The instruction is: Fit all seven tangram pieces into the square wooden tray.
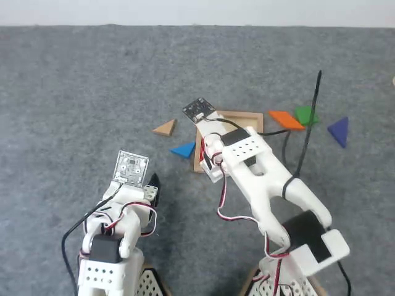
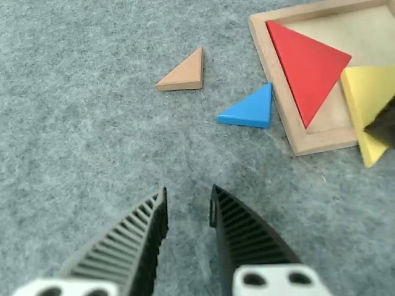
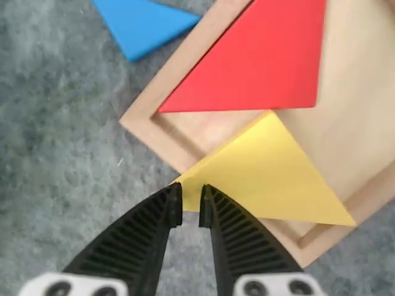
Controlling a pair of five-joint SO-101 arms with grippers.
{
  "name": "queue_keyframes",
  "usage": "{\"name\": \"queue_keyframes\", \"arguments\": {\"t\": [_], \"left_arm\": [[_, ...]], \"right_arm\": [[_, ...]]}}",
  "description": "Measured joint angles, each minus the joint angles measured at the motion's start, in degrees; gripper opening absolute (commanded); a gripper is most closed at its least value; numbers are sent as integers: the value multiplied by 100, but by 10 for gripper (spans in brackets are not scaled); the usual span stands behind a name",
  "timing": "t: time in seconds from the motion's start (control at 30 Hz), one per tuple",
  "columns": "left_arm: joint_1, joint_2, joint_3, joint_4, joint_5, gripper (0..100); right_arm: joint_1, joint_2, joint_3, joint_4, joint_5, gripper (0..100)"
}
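Note:
The square wooden tray holds a red triangle lying flat inside. A yellow triangle lies slanted across the tray's near rim. My right gripper is shut on its corner. My left gripper hangs over bare carpet, short of the tray, slightly open and holding nothing. A blue triangle lies just outside the tray's left edge, and a tan triangle lies farther left.
Right of the tray, on the grey carpet, lie an orange parallelogram, a green piece and a dark blue triangle. A black cable runs over that side. Open carpet stretches to the left and far side.

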Motion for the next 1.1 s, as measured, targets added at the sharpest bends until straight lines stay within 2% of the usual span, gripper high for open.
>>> {"name": "queue_keyframes", "arguments": {"t": [0.13,0.3,0.5,0.77,1.1], "left_arm": [[0,0,0,0,0,108],[0,0,0,0,0,108],[0,0,0,0,0,108],[0,0,0,0,0,108],[0,0,0,0,0,108]], "right_arm": [[9,-738,158,-211,-167,75],[9,-2136,1187,-519,-308,76],[0,-3191,1925,-70,-114,79],[9,-2347,1925,35,-62,76],[0,-527,853,-44,-62,76]]}}
